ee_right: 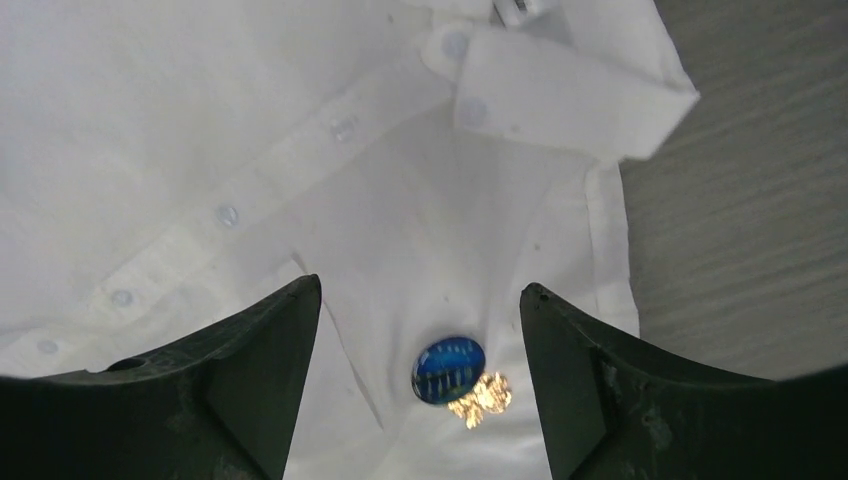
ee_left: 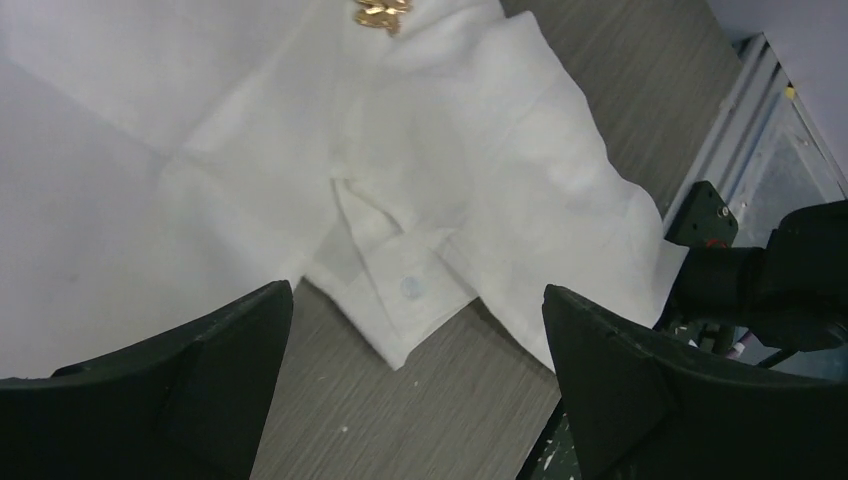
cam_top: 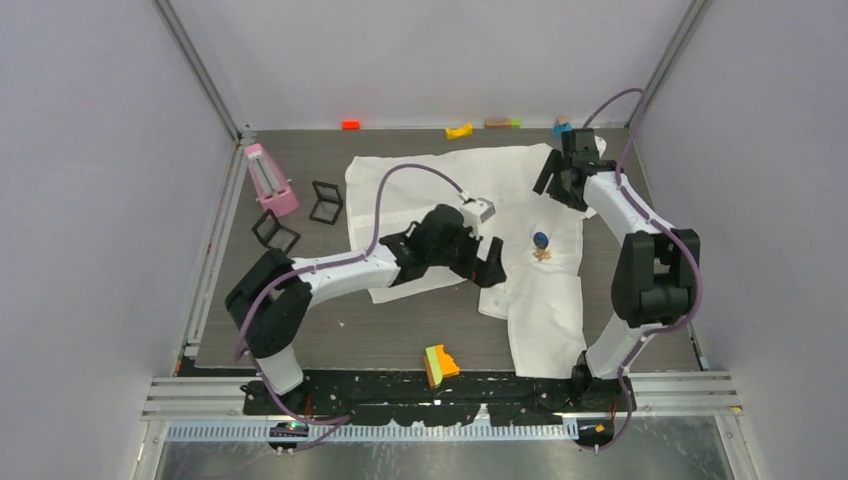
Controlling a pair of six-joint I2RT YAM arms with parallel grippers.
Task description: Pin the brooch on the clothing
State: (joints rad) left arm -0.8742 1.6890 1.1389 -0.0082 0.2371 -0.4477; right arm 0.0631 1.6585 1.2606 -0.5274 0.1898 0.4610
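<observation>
The clothing (cam_top: 440,190) is a white shirt spread flat on the table; its button row (ee_right: 228,215) and a folded collar (ee_right: 560,95) show in the right wrist view. The brooch (ee_right: 449,369), a blue oval with a small gold part, sits on the fabric, which puckers slightly around it. In the top view the brooch (cam_top: 541,241) lies in front of the button row. My right gripper (ee_right: 420,285) is open above the shirt behind it, neither finger touching it. My left gripper (ee_left: 416,290) is open and holds nothing, hovering over a shirt corner (ee_left: 410,288) and bare table. Only the brooch's gold part (ee_left: 382,12) shows at that view's top edge.
A pink object (cam_top: 270,180) and two black-framed cubes (cam_top: 326,200) (cam_top: 275,230) stand left of the shirt. Coloured blocks (cam_top: 459,130) line the back wall. An orange and green block (cam_top: 440,364) lies near the front edge. The left gripper (cam_top: 490,262) is just left of the brooch.
</observation>
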